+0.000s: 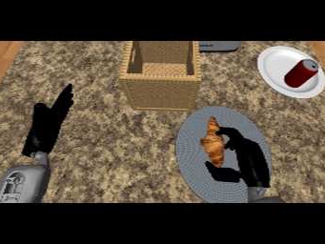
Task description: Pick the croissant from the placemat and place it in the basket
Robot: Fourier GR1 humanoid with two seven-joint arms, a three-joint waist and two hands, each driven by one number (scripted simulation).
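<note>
Currently: croissant [213,143] on placemat [193,157], five o'clock of basket [160,86]; right hand [246,162] curling round it; left hand [49,125] raised, index finger out. You should seat thumb and fingers opposite before lifting

A speckled granite counter [116,138] is seen. On it are set a wicker basket [160,88], a grey placemat [193,162] (round) and a white plate [281,59].

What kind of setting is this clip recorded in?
Most likely a kitchen counter: a speckled granite-style countertop with wood floor past its sides carries a tan woven wicker basket, a golden croissant on a round grey placemat, and a red can lying on a white plate.
</note>
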